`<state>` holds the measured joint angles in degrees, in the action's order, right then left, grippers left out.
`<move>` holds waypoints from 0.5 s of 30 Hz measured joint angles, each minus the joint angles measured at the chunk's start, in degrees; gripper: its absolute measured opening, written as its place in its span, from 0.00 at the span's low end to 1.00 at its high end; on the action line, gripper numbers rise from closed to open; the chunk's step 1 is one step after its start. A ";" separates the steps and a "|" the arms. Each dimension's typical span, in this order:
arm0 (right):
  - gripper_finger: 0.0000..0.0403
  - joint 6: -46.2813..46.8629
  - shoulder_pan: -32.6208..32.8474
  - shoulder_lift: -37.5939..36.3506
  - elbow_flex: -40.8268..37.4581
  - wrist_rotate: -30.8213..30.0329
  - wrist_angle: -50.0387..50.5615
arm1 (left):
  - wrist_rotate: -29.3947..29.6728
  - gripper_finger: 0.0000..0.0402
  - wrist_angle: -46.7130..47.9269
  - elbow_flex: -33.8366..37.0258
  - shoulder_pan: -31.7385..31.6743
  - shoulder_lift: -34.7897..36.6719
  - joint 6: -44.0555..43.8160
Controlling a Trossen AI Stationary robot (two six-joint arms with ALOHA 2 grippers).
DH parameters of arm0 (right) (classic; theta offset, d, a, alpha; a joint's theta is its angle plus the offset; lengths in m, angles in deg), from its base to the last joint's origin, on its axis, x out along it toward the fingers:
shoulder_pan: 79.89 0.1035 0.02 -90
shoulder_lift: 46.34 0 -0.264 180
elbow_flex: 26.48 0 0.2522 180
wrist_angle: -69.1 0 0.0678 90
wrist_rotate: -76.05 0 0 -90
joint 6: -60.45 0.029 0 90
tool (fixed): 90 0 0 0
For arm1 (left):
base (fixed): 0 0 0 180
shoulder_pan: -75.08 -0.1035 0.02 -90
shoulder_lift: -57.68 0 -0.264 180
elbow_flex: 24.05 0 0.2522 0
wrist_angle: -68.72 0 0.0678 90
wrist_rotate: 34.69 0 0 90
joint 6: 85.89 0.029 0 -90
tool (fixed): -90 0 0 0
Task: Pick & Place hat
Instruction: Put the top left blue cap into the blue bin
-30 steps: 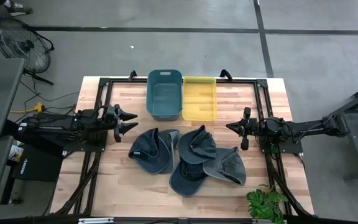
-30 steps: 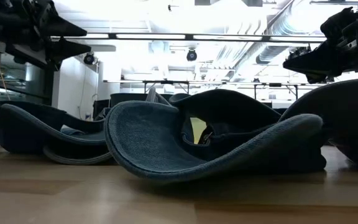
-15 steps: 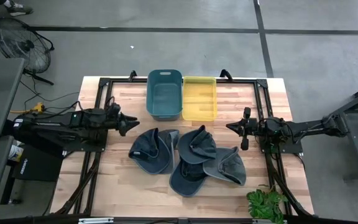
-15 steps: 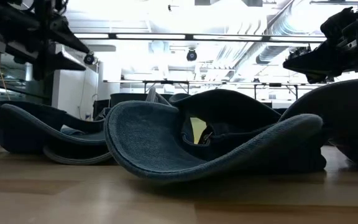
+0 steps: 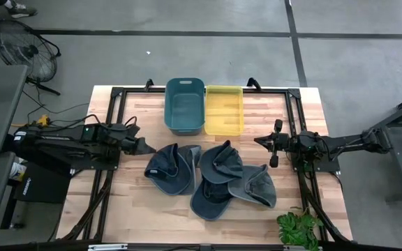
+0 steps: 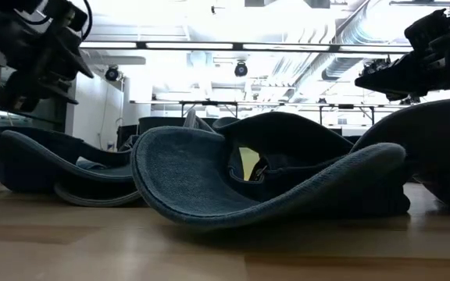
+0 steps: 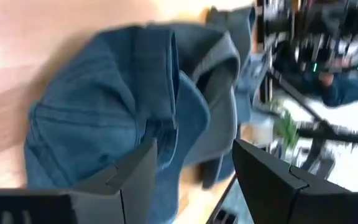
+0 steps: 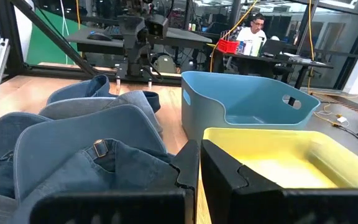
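Denim hat (image 5: 167,169) lies brim toward left hand (image 5: 145,147), whose fingers gape empty

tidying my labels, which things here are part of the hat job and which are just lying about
Job:
- denim hats
- teal bin
- yellow bin
- left tool, open, beside the leftmost hat
- right tool, shut, waiting right of the pile

Lying about:
- plant
- floor fan
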<state>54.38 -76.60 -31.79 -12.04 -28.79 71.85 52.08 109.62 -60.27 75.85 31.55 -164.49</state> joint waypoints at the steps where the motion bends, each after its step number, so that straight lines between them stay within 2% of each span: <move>1: 0.03 0.00 0.00 -0.01 0.00 0.01 0.02 | -1.17 0.52 0.32 0.00 0.00 0.00 1.70; 7: 0.03 0.00 0.00 -0.01 0.01 0.01 0.00 | -8.86 0.52 2.40 -0.02 0.00 -0.02 11.70; 15: 0.03 0.02 -0.01 0.01 0.01 0.01 0.02 | -21.70 0.51 6.19 -0.82 0.00 -2.35 19.85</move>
<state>54.41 -76.60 -31.78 -12.03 -28.78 71.87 30.39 115.81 -61.10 75.85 29.20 -144.64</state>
